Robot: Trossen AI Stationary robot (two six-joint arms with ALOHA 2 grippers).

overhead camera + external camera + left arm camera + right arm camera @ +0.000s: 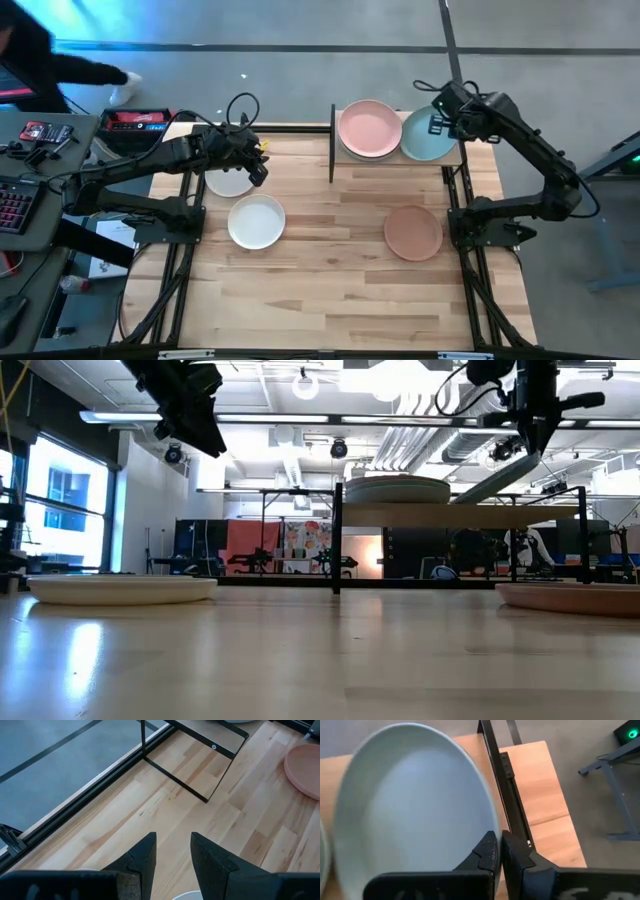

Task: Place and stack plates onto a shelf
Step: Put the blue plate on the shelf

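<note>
I'm seeing my left gripper [258, 172] hanging over the tabletop [330, 290], just above the far white plate [228, 184]. Its fingers [142, 857] are parted with a clear gap, holding nothing. A second white plate [256, 221] is lying flat just nearer to me. Moving right, the shelf [345, 158] is sitting at the table's far edge with a salmon pink plate [369, 128] resting on it. Beside that, the pale grey-green plate [425, 140] is held tilted over the shelf's right end. My right gripper [441, 124] is pinching this plate's rim, fingers [487, 852] nearly closed on the edge. A darker pink plate [413, 232] is lying on the tabletop below the shelf.
</note>
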